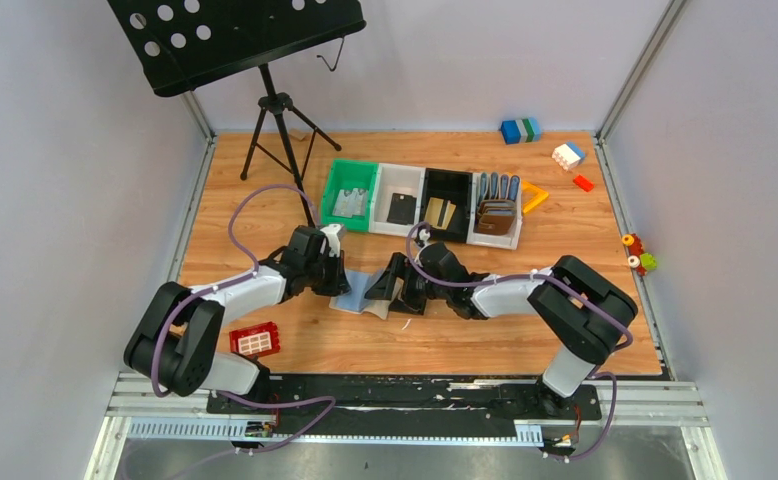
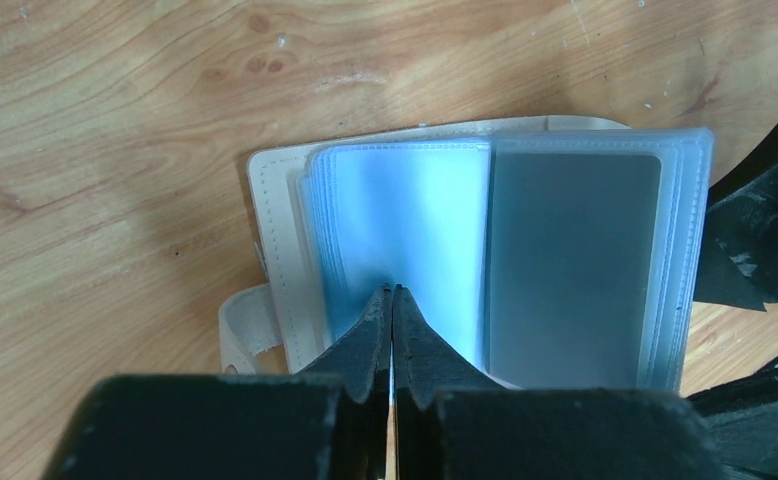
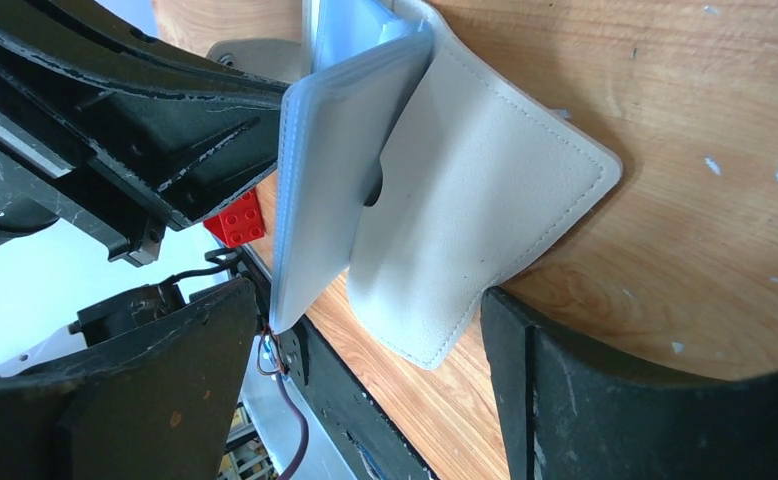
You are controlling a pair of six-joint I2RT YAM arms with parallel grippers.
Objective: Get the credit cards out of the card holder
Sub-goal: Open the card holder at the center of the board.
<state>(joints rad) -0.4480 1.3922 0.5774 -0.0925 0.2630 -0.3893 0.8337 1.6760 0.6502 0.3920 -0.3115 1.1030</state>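
Ok, so on your light wooden bench the small pale grey-beige folding card holder lies open in the middle, right between the two arms, with its clear blue sleeves fanned up. Your left gripper is pressed together over the left page, pinching what looks like one thin sleeve leaf. Your right gripper is spread wide and straddles the holder's free flap and sleeve stack, touching neither as far as I can see. The silvery grey flat card sits in the right-hand sleeve, on the right arm's side, with its long axis parallel to the spine. I'd say the right arm pulls it, sliding along that axis. Can't tell which sleeve end opens.
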